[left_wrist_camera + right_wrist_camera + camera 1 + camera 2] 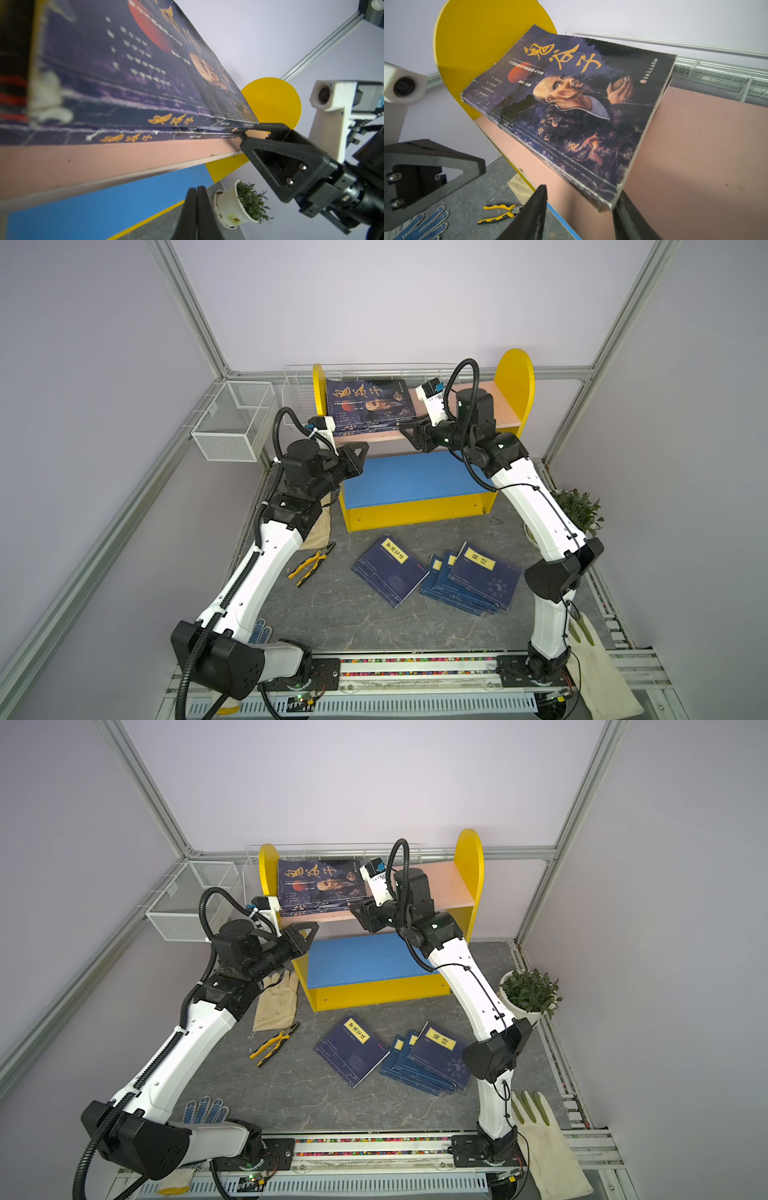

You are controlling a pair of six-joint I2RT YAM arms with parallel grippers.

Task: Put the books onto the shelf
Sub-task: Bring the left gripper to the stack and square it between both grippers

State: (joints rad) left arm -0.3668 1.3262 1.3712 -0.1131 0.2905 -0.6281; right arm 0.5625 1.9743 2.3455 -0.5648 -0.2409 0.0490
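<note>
Yellow-sided wooden shelf (515, 377), first item on my screen, standing at the back of the grey marbled bench (332, 626); pink upper board (505, 408), blue lower board (407, 477). Glossy paperbacks (368, 406), at least two with matching gold titles on their spines, stacked flat on the pink board toward its left end, close by the left side panel. Thin navy books with yellow labels, on the bench in front of the shelf: one single book (390, 572) and, just to its right, a fanned pile (482, 578) of several, the count unclear to me. Left hand (365, 446): fingers pressed together, holding nothing, just below and in front of the pink board's front edge at the stack's left end. Right hand (406, 435): fingers apart, at the stack's near right corner; in the right wrist view that corner sits just inside one finger (629, 218), and I cannot tell whether it touches. Sundries: yellow-handled pliers (311, 568) left of the single book; beige work glove (276, 1002) beside the shelf's left foot; blue-dotted glove (205, 1110) and white glove (540, 1131) near the arm bases; potted plant (528, 992) at right; white wire basket (232, 427) on the left wall frame.
</note>
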